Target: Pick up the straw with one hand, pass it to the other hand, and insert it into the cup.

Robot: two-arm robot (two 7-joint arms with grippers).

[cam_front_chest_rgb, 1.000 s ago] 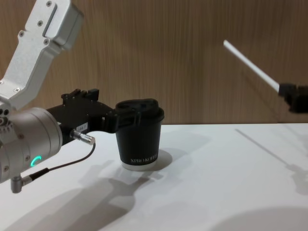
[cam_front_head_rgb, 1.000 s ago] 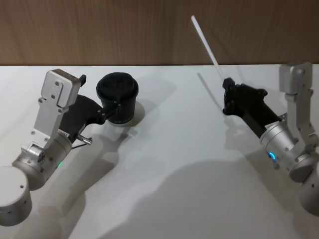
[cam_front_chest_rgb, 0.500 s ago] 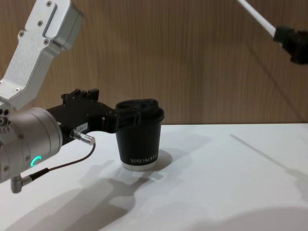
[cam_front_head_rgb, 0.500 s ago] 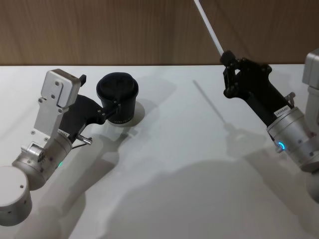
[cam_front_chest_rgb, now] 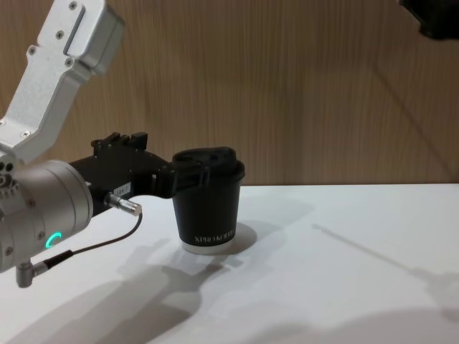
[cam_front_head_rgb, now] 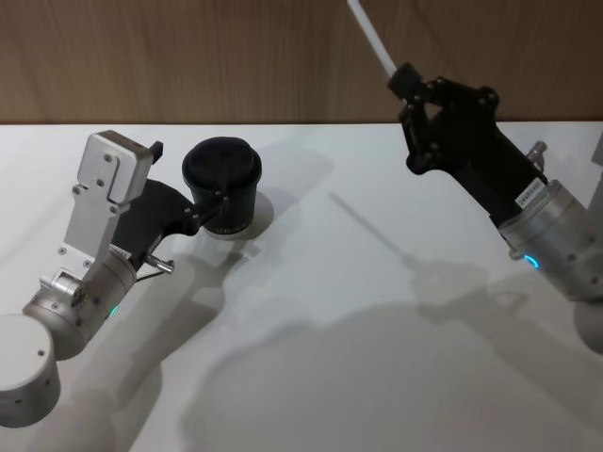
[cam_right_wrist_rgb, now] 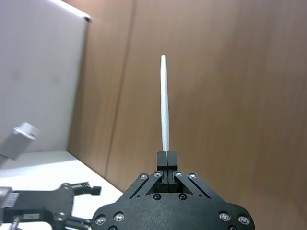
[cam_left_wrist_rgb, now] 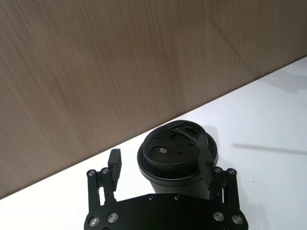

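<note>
The black lidded cup (cam_front_head_rgb: 222,179) (cam_front_chest_rgb: 208,204) (cam_left_wrist_rgb: 175,155) stands on the white table at the back left. My left gripper (cam_front_head_rgb: 191,177) (cam_left_wrist_rgb: 160,165) (cam_front_chest_rgb: 168,154) is open with the cup between its fingers; one finger touches the cup's side, the other stands a little apart. High at the right, my right gripper (cam_front_head_rgb: 405,78) (cam_right_wrist_rgb: 166,157) is shut on the lower end of the thin white straw (cam_front_head_rgb: 369,34) (cam_right_wrist_rgb: 165,103). The straw points up and away, well above the table and off to the right of the cup.
The white table (cam_front_head_rgb: 330,311) stretches from the cup to the right arm, bearing only shadows. A wooden wall (cam_front_chest_rgb: 308,93) runs along the table's far edge. A black corner of the right gripper (cam_front_chest_rgb: 430,18) shows at the chest view's top right.
My right gripper has risen and shifted left towards the cup, carrying the straw upward out of the chest view. The left gripper and cup have stayed still.
</note>
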